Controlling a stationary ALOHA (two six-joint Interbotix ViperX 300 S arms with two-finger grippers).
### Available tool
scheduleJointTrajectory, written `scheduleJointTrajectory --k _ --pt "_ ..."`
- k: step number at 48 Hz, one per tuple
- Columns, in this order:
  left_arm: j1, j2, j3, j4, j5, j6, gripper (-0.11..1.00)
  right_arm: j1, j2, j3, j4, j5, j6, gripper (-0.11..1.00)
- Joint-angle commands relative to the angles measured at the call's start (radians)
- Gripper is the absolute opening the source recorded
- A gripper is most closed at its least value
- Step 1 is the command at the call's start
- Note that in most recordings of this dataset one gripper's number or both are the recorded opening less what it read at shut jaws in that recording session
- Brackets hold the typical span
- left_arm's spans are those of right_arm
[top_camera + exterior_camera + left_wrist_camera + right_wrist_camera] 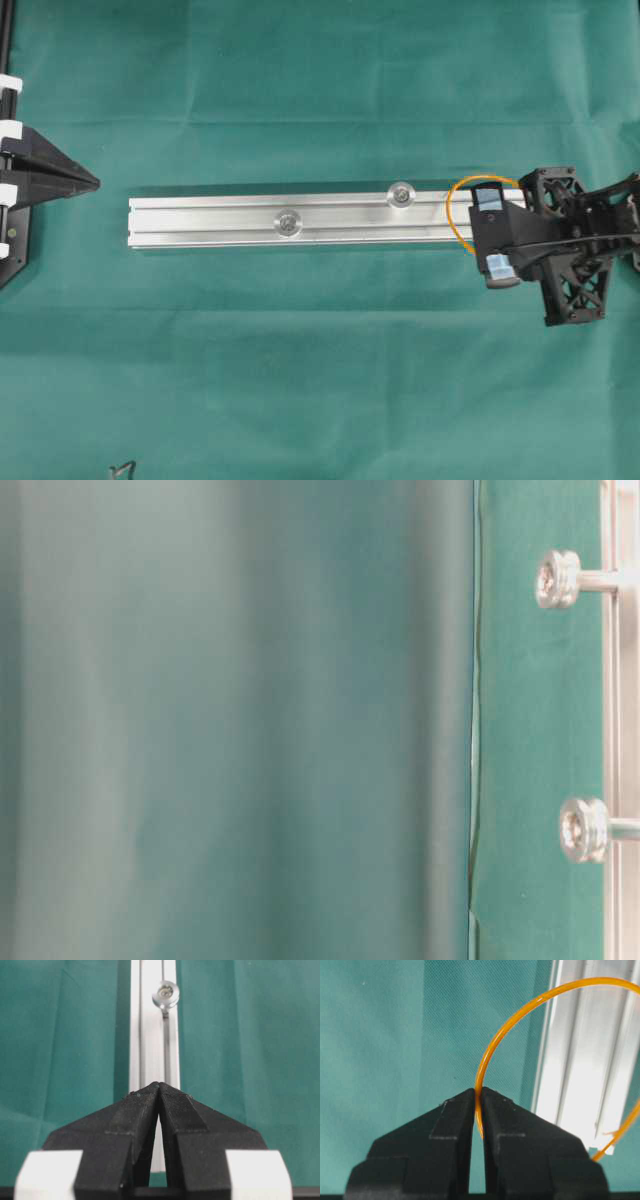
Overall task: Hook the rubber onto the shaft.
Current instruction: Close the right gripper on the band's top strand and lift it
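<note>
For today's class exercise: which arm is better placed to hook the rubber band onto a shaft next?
The right. Its gripper already pinches the thin orange rubber band over the silver aluminium rail's end; the left gripper is shut, empty, beyond the other end.

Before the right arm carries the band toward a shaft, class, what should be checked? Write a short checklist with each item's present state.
1. Right gripper shut on the rubber band: ok.
2. Band loop open, not twisted: ok.
3. Band free of the rail end: cannot tell.
4. Near shaft and far shaft bare: ok.
5. Left gripper shut, parked off the rail's far end: ok.
</note>
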Motion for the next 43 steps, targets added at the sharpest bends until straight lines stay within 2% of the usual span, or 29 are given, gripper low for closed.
scheduleJointTrajectory --k 1,22,43 --pt "0.0 0.009 -0.031 0.002 -0.003 0.0 0.02 0.002 -0.034 -0.041 -0.009 0.041 0.002 0.07" --pt "0.0 0.008 -0.031 0.002 -0.003 0.002 0.02 0.002 -0.091 -0.144 -0.055 0.222 0.005 0.07" --pt "0.0 0.008 -0.031 0.002 -0.003 0.002 0.02 0.0 -0.091 -0.15 -0.057 0.227 0.005 0.07"
